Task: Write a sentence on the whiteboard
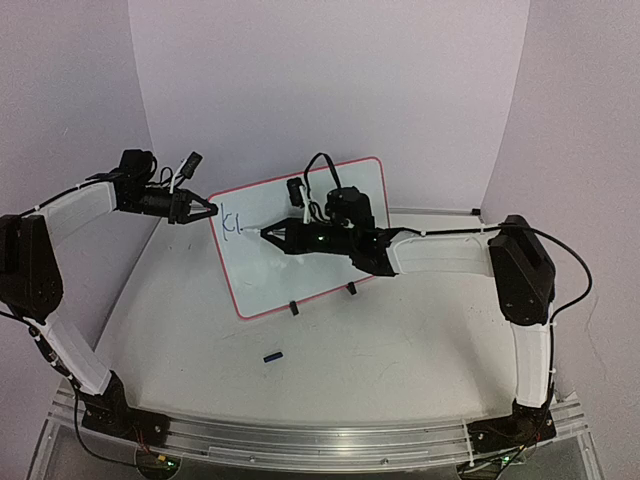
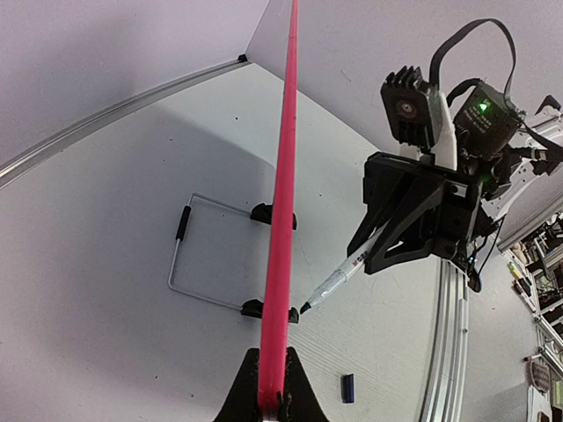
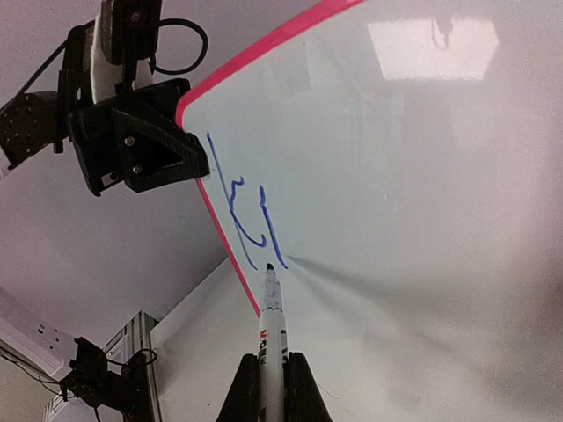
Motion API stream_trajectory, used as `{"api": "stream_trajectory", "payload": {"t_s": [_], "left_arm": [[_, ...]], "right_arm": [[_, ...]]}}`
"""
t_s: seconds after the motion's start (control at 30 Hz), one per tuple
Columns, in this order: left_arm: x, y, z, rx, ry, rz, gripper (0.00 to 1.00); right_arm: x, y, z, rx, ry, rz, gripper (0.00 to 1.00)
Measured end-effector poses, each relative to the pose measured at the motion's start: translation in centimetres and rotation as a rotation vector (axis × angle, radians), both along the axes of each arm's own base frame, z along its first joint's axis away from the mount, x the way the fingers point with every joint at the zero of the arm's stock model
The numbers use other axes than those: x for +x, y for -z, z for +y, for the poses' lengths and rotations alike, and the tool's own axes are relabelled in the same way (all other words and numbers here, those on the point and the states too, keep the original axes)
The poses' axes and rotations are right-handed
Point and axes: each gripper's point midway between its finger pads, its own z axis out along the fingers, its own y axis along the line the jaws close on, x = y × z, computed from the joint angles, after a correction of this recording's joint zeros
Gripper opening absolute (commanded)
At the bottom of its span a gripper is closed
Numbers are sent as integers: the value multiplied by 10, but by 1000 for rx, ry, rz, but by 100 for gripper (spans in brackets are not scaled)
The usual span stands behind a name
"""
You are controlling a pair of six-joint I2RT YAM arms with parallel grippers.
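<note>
**Position.** The rectangular white whiteboard with a thin red rim stood propped at a tilt on the white surface, towards its left rear.

**Claws.** The left claw was clamped on the board's red rim at the upper left corner, steadying it. The right claw was closed around a white marker pen, its dark tip just off the board face.

**Progress.** Only two dark-blue handwritten marks, apparently "k" and "i", sat near the left edge. Judged very early: nearly the whole sentence was yet to be written.

**Other.** A small dark object, possibly the pen cap, lay on the surface in front of the board.
</note>
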Motion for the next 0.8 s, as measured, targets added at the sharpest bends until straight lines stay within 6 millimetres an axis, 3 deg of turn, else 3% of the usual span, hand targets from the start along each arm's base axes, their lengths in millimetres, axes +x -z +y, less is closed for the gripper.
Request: {"api": "stream_trajectory", "payload": {"t_s": [0.5, 0.67, 0.8], "left_arm": [[0, 0, 0, 0, 0, 0, 0], [0, 0, 0, 0, 0, 0, 0], [0, 0, 0, 0, 0, 0, 0]], "right_arm": [[5, -62, 3, 105, 2, -91, 0], [9, -67, 7, 115, 3, -100, 0], [12, -57, 11, 104, 4, -90, 0]]}}
